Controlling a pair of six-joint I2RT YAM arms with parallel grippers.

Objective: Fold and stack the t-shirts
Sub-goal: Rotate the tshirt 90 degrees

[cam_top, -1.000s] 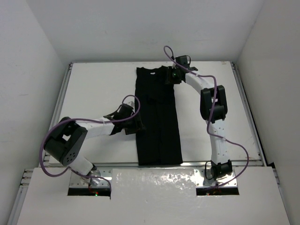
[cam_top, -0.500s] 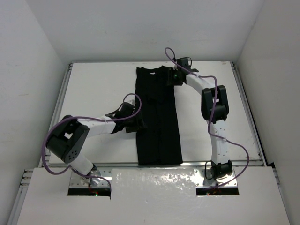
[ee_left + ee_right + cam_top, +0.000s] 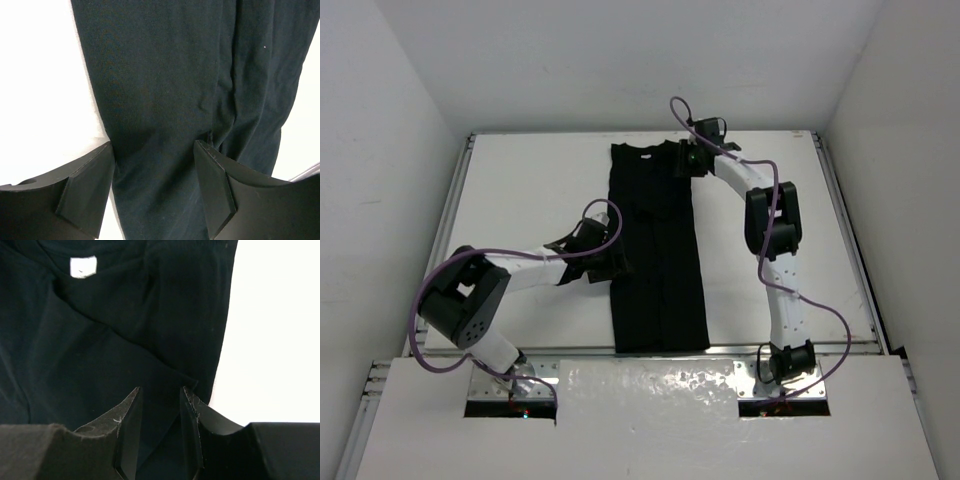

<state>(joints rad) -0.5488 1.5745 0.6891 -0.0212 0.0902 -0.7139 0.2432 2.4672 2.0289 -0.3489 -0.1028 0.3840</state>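
Observation:
The black t-shirt (image 3: pixel 660 260) lies on the white table (image 3: pixel 530 190) as a long narrow strip, neck end at the far side. My left gripper (image 3: pixel 613 262) is open and sits low over the strip's left edge at mid-length. In the left wrist view its jaws (image 3: pixel 153 145) straddle the cloth (image 3: pixel 160 75). My right gripper (image 3: pixel 685 162) is at the strip's far right corner, by the neck. In the right wrist view its jaws (image 3: pixel 160 390) stand narrowly apart over a folded flap of the shirt (image 3: pixel 100 340). A white neck label (image 3: pixel 83 266) shows.
White walls (image 3: pixel 400 150) enclose the table on the left, back and right. A white cover panel (image 3: pixel 650 400) runs along the near edge over the arm bases. Purple cables (image 3: pixel 605 215) loop off both arms.
My left gripper has shifted slightly right onto the shirt's left edge. My right gripper has nudged a little at the far right corner. The shirt lies as before.

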